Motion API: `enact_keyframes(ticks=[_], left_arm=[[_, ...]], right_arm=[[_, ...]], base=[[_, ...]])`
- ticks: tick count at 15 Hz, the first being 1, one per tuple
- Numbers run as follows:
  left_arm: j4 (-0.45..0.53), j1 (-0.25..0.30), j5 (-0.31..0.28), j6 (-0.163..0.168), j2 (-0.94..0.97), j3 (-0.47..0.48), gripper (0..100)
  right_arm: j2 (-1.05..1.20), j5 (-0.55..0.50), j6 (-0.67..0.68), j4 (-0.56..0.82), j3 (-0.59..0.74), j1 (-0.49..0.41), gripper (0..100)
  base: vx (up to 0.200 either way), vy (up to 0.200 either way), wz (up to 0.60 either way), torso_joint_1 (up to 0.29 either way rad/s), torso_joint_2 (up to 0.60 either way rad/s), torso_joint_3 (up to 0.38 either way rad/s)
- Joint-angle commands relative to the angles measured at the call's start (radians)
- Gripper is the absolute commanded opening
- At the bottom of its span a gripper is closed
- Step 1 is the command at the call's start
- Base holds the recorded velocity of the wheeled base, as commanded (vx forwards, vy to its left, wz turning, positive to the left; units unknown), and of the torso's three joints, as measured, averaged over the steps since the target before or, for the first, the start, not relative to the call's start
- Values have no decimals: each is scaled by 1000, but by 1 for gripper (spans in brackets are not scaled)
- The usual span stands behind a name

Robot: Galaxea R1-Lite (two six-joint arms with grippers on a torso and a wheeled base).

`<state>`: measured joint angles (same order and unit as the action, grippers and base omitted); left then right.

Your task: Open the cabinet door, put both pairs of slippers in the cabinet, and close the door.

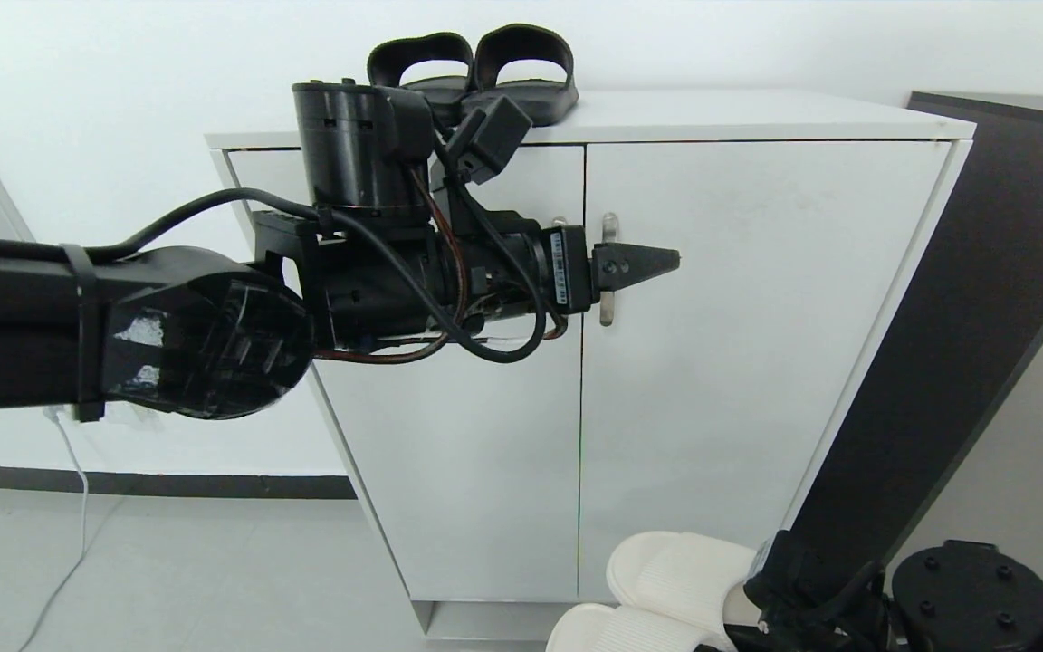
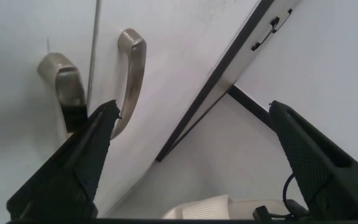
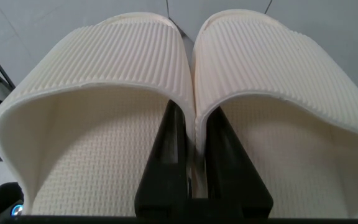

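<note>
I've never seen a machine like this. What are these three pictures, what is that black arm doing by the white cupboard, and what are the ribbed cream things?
This is a robot with two arms on a wheeled base. Each arm ends in a pincer. The large picture comes from a camera on its head, and the two small ones come from cameras on its wrists.

In the head view, the left pincer is at the handles of a white cabinet whose doors are shut. The left wrist view shows that pincer open, with the handles just ahead. A pair of black slippers sits on top of the cabinet.

The ribbed things are white slippers. The right pincer is shut on their two inner sides, holding both together low in front of the cabinet.
</note>
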<state>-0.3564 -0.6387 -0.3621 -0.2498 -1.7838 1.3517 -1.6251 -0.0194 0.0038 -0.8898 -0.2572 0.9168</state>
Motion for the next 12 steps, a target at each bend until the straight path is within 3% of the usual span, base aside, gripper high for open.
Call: enact_keyframes(ticks=[1,3,11,12], left_arm=[[0,1,8,1,-14,10,100],[7,1,35,3,-43,46,100],[27,-10,34,3,-86,104,100],[27,-12,34,3,-85,101,0]], right_arm=[[-1,1,-1,-1,4,1,0],[1,1,-1,-1,6,2,0],[8,-1,-1,-1,6,14,0],[7,-1,-1,-1,6,16,0]], base=[[0,0,0,0,0,0],[0,0,0,0,0,0],[0,0,0,0,0,0],[0,0,0,0,0,0]])
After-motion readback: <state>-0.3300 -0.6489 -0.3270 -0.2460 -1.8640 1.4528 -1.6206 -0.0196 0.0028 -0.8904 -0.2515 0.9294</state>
